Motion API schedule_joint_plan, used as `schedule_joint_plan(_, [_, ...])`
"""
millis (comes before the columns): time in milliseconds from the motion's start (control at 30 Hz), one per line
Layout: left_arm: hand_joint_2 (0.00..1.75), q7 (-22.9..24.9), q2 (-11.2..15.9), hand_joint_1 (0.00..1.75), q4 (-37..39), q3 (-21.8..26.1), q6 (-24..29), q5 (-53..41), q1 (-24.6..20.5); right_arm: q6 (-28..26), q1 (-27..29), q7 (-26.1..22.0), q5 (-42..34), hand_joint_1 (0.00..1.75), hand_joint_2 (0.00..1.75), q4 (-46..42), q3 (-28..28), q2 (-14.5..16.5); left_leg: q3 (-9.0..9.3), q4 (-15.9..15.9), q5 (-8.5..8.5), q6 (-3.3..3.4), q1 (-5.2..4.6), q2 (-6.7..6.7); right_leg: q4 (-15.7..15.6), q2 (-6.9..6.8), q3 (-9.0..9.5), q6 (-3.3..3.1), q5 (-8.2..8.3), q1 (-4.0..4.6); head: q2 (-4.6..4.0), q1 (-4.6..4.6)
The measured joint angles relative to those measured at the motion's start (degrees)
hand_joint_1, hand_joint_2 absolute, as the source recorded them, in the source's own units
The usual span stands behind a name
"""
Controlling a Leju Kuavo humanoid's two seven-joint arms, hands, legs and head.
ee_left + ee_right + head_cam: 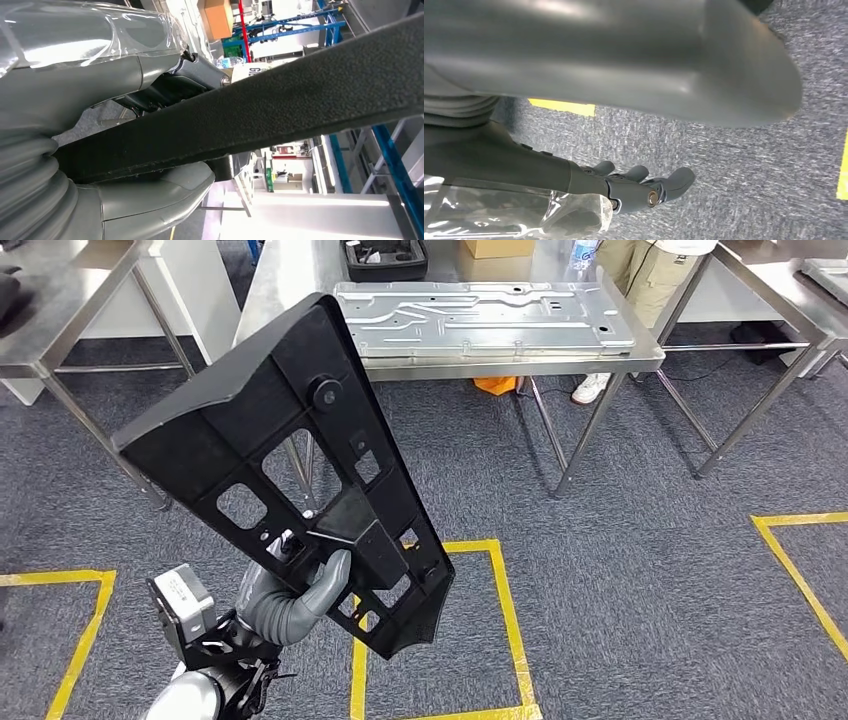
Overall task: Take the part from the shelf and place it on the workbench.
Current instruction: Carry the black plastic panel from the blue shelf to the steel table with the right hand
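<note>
The robot's left hand grips a large black moulded-plastic part, a tapering panel pierced with cut-outs, holding it raised and tilted above the grey carpet, clear of any surface and short of the near edge of the stainless-steel workbench ahead; the grey thumb presses one face near the panel's narrow lower end, probably because the ribs and openings there give the fingers purchase, while the wide end rises away from the hand, so the load likely pulls hard on the grasp. In the left wrist view the panel's textured edge runs between the thumb and the fingers. A pressed silver metal sheet lies along the bench's near edge, leaving little free room for setting down. The right hand hangs over the carpet holding nothing, fingers loosely apart. Yellow floor tape marks a square below the part, and a person's legs stand at the bench's far right corner
</note>
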Motion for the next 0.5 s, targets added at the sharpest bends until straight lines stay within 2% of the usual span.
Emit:
schedule_joint_plan(33, [1.75,0.0,0.0,1.75,0.0,0.0,0.0,0.0,0.0,0.0,-0.1,0.0,0.0,0.0,0.0,0.0,0.0,0.0,-0.03,0.0,-0.07,-0.23,-0.08,0.0,-2.3,-0.08,1.04,-0.23,0.63,0.17,0.0,0.0])
schedule_joint_plan(67, [1.75,0.0,0.0,1.75,0.0,0.0,0.0,0.0,0.0,0.0,-0.1,0.0,0.0,0.0,0.0,0.0,0.0,0.0,-0.09,0.0,-0.12,-0.49,-0.16,0.01,-3.2,-0.12,1.36,-0.42,0.63,0.36,0.0,0.0])
schedule_joint_plan(133, [1.75,0.0,0.0,1.75,0.0,0.0,0.0,0.0,0.0,0.0,-0.1,0.0,0.0,0.0,0.0,0.0,0.0,0.0,-0.12,-0.1,-0.2,-1.14,-0.18,0.01,-3.3,-0.05,1.26,-0.95,0.74,0.39,0.0,0.0])
schedule_joint_plan(200, [1.75,0.0,0.0,1.75,0.0,0.0,0.0,0.1,-0.1,0.0,-0.1,0.0,0.0,0.0,0.0,0.0,0.0,0.0,-0.84,1.5,-1.41,-1.74,-0.12,0.0,-3.6,-0.05,1.46,-1.59,0.92,0.09,0.0,-0.07])
schedule_joint_plan(233, [1.75,-0.1,0.0,1.75,0.0,0.0,0.0,0.1,-0.1,0.1,-0.1,0.0,0.0,0.0,0.0,0.0,0.0,0.0,-2.06,4.2,-2.9,-1.97,-0.08,-0.02,-3.7,-0.07,1.56,-1.9,0.98,-0.07,0.0,-0.13])
schedule_joint_plan(300, [1.75,-0.2,0.0,1.75,0.0,0.0,0.0,0.1,0.0,0.1,-0.1,0.1,0.1,0.0,0.0,0.0,0.0,0.0,-5.94,12.3,-6.58,-2.25,0.0,-0.04,-3.7,-0.06,1.58,-2.25,0.89,-0.03,0.0,-0.23])
schedule_joint_plan(333, [1.75,-0.2,0.0,1.75,0.0,0.0,0.0,0.1,0.1,0.1,-0.1,0.1,0.1,0.0,0.0,0.0,0.0,0.0,-7.73,15.8,-7.66,-2.35,0.03,-0.04,-3.7,-0.04,1.59,-2.31,0.84,-0.01,0.0,-0.24])
schedule_joint_plan(367, [1.75,-0.2,0.0,1.75,0.0,0.0,0.0,0.1,0.2,0.1,-0.1,0.1,0.1,0.0,0.0,0.0,0.0,0.0,-8.67,17.5,-7.69,-2.4,0.03,-0.04,-3.7,-0.01,1.63,-2.32,0.79,0.01,0.0,-0.24])
schedule_joint_plan(400, [1.75,-0.2,0.0,1.75,0.0,0.0,0.0,0.1,0.2,0.1,0.0,0.1,0.1,0.0,0.0,0.0,0.0,0.0,-8.42,16.6,-6.58,-2.42,0.04,-0.04,-3.7,0.05,1.74,-2.3,0.73,0.01,0.0,-0.24])
schedule_joint_plan(433, [1.75,-0.2,0.0,1.75,0.0,0.0,0.0,0.1,0.2,0.1,0.0,0.1,0.1,0.0,0.0,0.0,0.0,0.0,-7.04,13.4,-4.65,-2.37,0.05,-0.04,-3.7,0.13,1.89,-2.22,0.64,0.0,0.0,-0.24])
schedule_joint_plan(500, [1.75,-0.2,0.0,1.75,0.0,0.0,-0.1,0.1,0.1,0.1,-0.1,0.1,0.1,0.0,0.0,0.0,0.0,0.0,-2.93,4.7,-0.88,-2.02,-0.03,-0.07,-3.5,0.32,2.16,-1.87,0.36,0.15,0.0,-0.25])
